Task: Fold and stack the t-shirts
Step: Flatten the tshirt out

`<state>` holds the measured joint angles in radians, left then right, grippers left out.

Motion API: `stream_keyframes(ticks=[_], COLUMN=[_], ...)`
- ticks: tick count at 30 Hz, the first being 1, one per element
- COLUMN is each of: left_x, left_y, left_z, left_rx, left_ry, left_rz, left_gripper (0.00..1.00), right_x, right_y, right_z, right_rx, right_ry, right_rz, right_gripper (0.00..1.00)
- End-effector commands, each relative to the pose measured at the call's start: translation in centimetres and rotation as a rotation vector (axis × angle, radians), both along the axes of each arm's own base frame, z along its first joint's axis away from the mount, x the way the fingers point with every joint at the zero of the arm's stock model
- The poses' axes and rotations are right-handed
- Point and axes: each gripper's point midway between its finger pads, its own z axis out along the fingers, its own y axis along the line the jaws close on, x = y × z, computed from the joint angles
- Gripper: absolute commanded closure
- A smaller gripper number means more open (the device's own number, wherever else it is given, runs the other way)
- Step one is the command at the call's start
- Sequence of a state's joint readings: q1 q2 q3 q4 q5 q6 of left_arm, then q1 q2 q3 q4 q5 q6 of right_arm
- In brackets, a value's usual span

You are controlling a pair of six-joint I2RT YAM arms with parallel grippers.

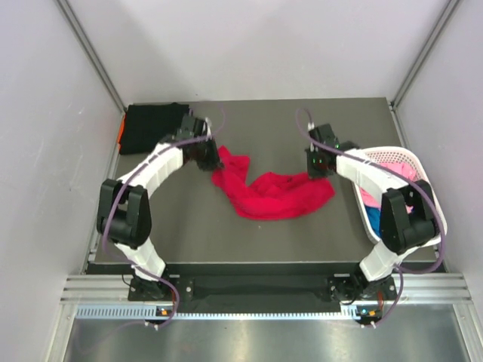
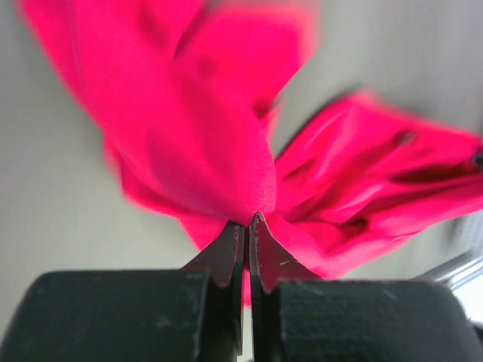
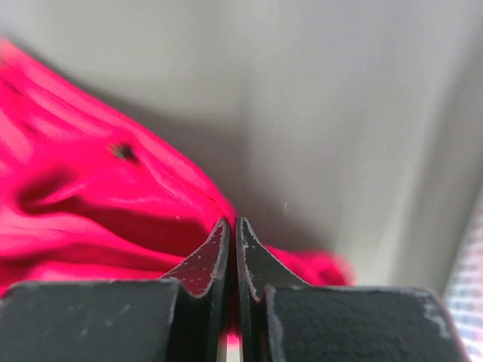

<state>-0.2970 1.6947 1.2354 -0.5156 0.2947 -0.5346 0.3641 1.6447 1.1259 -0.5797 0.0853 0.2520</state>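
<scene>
step: spreading the red t-shirt (image 1: 272,194) out. Both arms have an end pinched, the cloth is not flat, and no fold has been made yet, as I read it.
red t-shirt place: centre of the top frame, bunched in a sagging arc on the table (image 1: 264,124) between the two arms.
left end effector (image 2: 247,220): clenched on the shirt's upper-left end, with fabric fanning out from the tips.
right end effector (image 3: 232,224): clenched on the shirt's right end, with red on both sides of the tips.
black t-shirt (image 1: 151,127): upper left of the top frame, lying flat in the table corner; a sliver of orange cloth (image 1: 121,130) at its left edge.
basket (image 1: 436,215): right edge of the top frame, with pink cloth (image 1: 392,167) and blue cloth (image 1: 372,219) inside.
next move: probably draw the ends apart and lay the shirt flat — this needs both pinches to hold, an even pull, and the crumpled middle opened.
progress: early — most shirts unfolded, it seems.
</scene>
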Motion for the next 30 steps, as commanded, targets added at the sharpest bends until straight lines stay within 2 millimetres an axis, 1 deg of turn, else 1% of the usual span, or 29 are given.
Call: stream_keyframes(ticks=[1, 2, 3, 4, 5, 6, 7, 8, 9, 10, 11, 12, 13, 14, 15, 16, 17, 18, 19, 20, 21, 22, 23, 24, 26, 27, 30], left_x=[6.4, 8.0, 8.5, 8.7, 8.9, 8.6, 8.2, 7.6, 6.6, 5.8, 4.5, 3.7, 2.9, 1.3, 0.6, -0.1, -1.4, -2.0, -2.6, -3.6, -4.0, -4.4, -5.2, -5.5, -5.9, -6.0, -5.3], left_y=[-0.9, -1.4, -1.6, -1.8, -2.0, -2.0, -2.2, -2.5, -2.4, -2.6, -2.7, -2.8, -3.0, -3.1, -3.0, -2.9, -2.7, -2.6, -2.4, -2.0, -1.6, -1.3, -1.0, -0.7, -0.5, -0.7, -1.1], left_z=[9.5, 13.7, 15.2, 16.8, 18.9, 20.1, 20.7, 19.7, 20.3, 19.8, 16.5, 17.0, 15.9, 12.5, 11.7, 10.4, 8.0, 7.3, 6.4, 4.7, 3.9, 3.2, 2.0, 1.6, 0.8, 0.9, 1.8], left_rx=[-0.035, -0.066, -0.085, -0.100, -0.119, -0.137, -0.158, -0.162, -0.178, -0.196, -0.191, -0.226, -0.237, -0.235, -0.236, -0.227, -0.215, -0.203, -0.187, -0.164, -0.141, -0.128, -0.110, -0.096, -0.093, -0.103, -0.122], left_ry=[-0.233, -0.322, -0.343, -0.371, -0.415, -0.433, -0.441, -0.426, -0.438, -0.427, -0.358, -0.386, -0.368, -0.296, -0.286, -0.257, -0.200, -0.194, -0.178, -0.140, -0.134, -0.121, -0.092, -0.094, -0.083, -0.081, -0.093], left_rz=[0.064, 0.070, 0.075, 0.074, 0.073, 0.077, 0.066, 0.056, 0.051, 0.035, 0.028, 0.023, 0.014, -0.004, -0.007, -0.010, -0.017, -0.029, -0.031, -0.030, -0.023, -0.023, -0.023, -0.023, -0.022, -0.024, -0.027], left_gripper=[1.00, 1.00, 1.00, 1.00, 1.00, 1.00, 1.00, 1.00, 1.00, 1.00, 1.00, 1.00, 1.00, 1.00, 1.00, 1.00, 1.00, 1.00, 1.00, 1.00, 1.00, 1.00, 1.00, 1.00, 1.00, 1.00, 1.00], right_x=[5.4, 5.7, 5.6, 5.1, 4.6, 4.0, 3.4, 1.9, 1.2, 0.5, -0.9, -1.6, -2.9, -3.5, -4.1, -5.2, -5.8, -6.3, -7.4, -7.8, -8.3, -9.0, -9.2, -9.3, -9.3, -9.3, -9.3], right_y=[-0.8, -1.5, -1.6, -2.1, -2.3, -2.6, -2.9, -3.4, -3.7, -3.8, -4.1, -4.1, -4.0, -3.9, -3.9, -3.7, -3.4, -3.0, -2.1, -1.9, -1.9, -2.0, -2.2, -2.4, -2.7, -2.7, -2.9], right_z=[14.1, 18.4, 20.4, 23.7, 24.9, 26.1, 26.8, 27.5, 27.3, 26.9, 25.1, 23.8, 21.0, 19.6, 18.2, 15.6, 14.4, 13.3, 11.2, 10.3, 9.4, 8.1, 7.8, 7.7, 8.0, 8.1, 8.5], right_rx=[0.064, 0.080, 0.097, 0.130, 0.143, 0.158, 0.172, 0.193, 0.200, 0.212, 0.212, 0.214, 0.215, 0.222, 0.225, 0.243, 0.262, 0.282, 0.326, 0.337, 0.339, 0.329, 0.317, 0.309, 0.303, 0.306, 0.302], right_ry=[-0.373, -0.475, -0.518, -0.592, -0.621, -0.649, -0.670, -0.702, -0.707, -0.706, -0.680, -0.658, -0.606, -0.579, -0.555, -0.507, -0.481, -0.454, -0.394, -0.362, -0.328, -0.281, -0.270, -0.264, -0.275, -0.277, -0.282], right_rz=[-0.179, -0.219, -0.234, -0.253, -0.259, -0.267, -0.277, -0.283, -0.285, -0.289, -0.280, -0.271, -0.261, -0.255, -0.251, -0.248, -0.243, -0.238, -0.225, -0.233, -0.241, -0.255, -0.265, -0.275, -0.293, -0.292, -0.300], right_gripper=[1.00, 1.00, 1.00, 1.00, 1.00, 1.00, 1.00, 1.00, 1.00, 1.00, 1.00, 1.00, 1.00, 1.00, 1.00, 1.00, 1.00, 1.00, 0.96, 0.93, 0.91, 0.87, 0.85, 0.84, 0.83, 0.82, 0.82])
